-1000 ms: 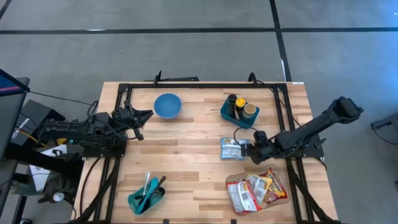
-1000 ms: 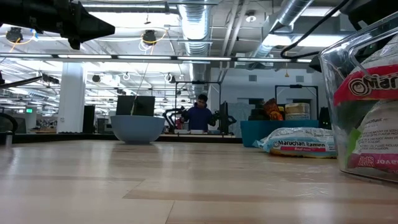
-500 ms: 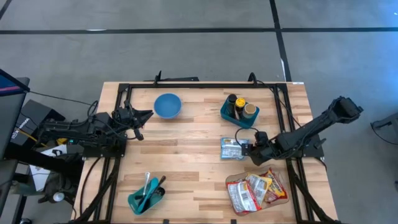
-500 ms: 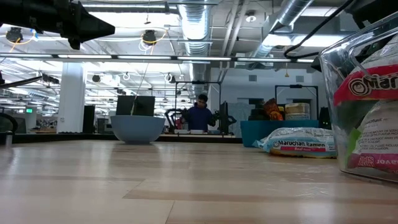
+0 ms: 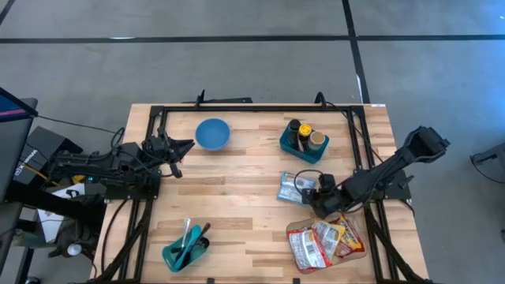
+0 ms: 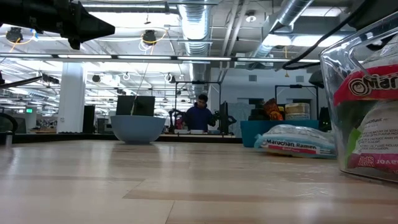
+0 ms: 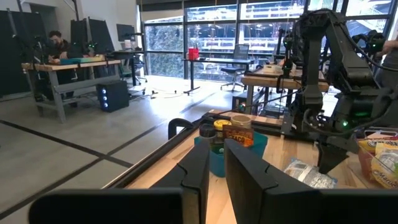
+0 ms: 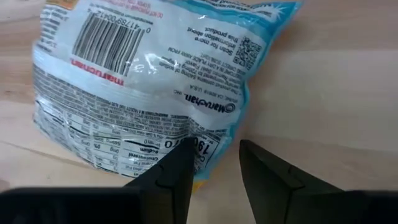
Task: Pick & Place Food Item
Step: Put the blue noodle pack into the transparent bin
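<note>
A pale blue ramen packet (image 5: 289, 188) lies flat on the wooden table right of centre; it also shows in the low view (image 6: 293, 140) and in the right wrist view (image 8: 149, 81). My right gripper (image 5: 314, 195) is open at the packet's right end, slanting down, with the packet's corner at its fingers (image 8: 214, 171). My left gripper (image 5: 186, 144) is shut and level above the table's left side, holding nothing; it also shows in its own wrist view (image 7: 216, 168). My right gripper meets the ramen packet at the corner (image 8: 202, 152) nearest the arm. One finger (image 8: 174, 171) lies against that corner, and the other finger (image 8: 264, 168) stands over bare wood beside it. The fingers slant down from the table's right. The packet rests flat on the table.
A blue bowl (image 5: 212, 133) stands at the far left of centre. A teal bin of jars (image 5: 304, 140) is just beyond the packet. A clear tub of ramen packets (image 5: 325, 243) sits near right. A teal tub of utensils (image 5: 186, 248) sits near left. A black frame (image 5: 252, 109) rims the table.
My right gripper has come down and a little toward the table's near-left, onto the packet's right end. The packet has slid slightly toward the table's left and turned a little.
</note>
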`<act>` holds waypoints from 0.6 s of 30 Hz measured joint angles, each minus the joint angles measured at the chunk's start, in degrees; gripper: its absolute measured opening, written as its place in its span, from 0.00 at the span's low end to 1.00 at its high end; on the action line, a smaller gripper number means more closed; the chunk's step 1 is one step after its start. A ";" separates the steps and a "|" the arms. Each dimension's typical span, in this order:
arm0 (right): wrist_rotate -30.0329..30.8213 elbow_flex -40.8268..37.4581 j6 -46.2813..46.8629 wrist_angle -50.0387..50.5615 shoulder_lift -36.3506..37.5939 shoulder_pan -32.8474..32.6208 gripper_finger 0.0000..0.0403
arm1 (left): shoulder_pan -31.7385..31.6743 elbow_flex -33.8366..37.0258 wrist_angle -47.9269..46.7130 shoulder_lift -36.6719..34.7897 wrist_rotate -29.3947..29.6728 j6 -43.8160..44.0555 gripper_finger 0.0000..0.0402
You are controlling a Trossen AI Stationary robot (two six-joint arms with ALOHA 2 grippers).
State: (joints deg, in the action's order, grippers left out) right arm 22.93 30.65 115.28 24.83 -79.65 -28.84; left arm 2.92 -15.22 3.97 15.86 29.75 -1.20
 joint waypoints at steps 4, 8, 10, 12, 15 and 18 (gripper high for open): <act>2.47 0.00 -0.17 -1.76 -1.40 0.00 0.30 | 0.01 0.00 0.00 0.00 0.00 0.01 0.11; 4.76 0.00 -0.16 -1.78 -1.40 0.04 0.30 | 0.00 0.00 0.00 0.00 0.01 0.01 0.11; 5.91 0.00 0.16 -1.84 -1.40 0.05 0.30 | 0.02 0.02 0.00 0.00 -0.01 0.01 0.11; 6.15 0.00 0.67 -1.94 -1.40 0.32 0.30 | 0.00 0.00 0.00 0.00 0.00 0.00 0.11; 6.40 0.00 0.69 -1.97 -1.40 0.62 0.28 | 0.01 0.00 0.00 0.00 0.01 -0.01 0.11; 7.11 0.00 0.70 -2.02 -1.39 0.86 0.25 | 0.00 0.00 0.00 0.00 -0.01 -0.01 0.11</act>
State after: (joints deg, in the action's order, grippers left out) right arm 30.04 30.65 115.98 22.81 -81.05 -27.98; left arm 2.92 -15.22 3.97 15.86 29.74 -1.21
